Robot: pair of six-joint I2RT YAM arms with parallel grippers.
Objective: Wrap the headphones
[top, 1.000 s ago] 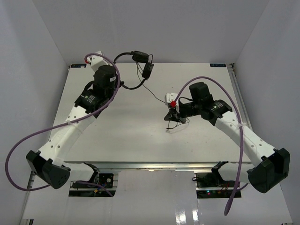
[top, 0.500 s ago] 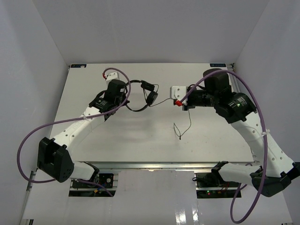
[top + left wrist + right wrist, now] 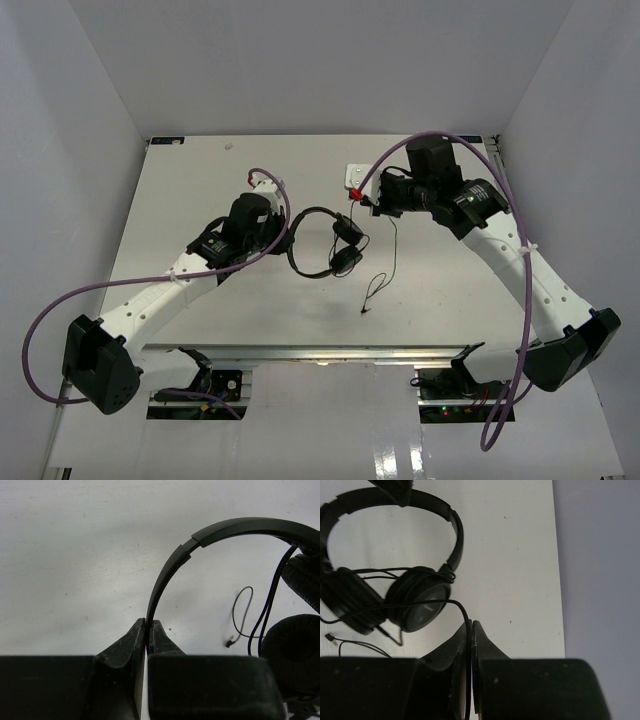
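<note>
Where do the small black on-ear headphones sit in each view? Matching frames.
Top external: small black on-ear headphones at centre of frame.
Left wrist: right side, headband arching up from bottom centre.
Right wrist: upper left, headphones.
Shared landmark: loose plug tip of the thin black cord.

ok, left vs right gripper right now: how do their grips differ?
The left gripper pinches the headband, a flat curved strip. The right gripper pinches the thin cord.
In the top view the left gripper sits left of the ear cups, while the right gripper sits beyond them, toward the table's far edge.
Shared: both are shut, each on a part of the same headphones.
</note>
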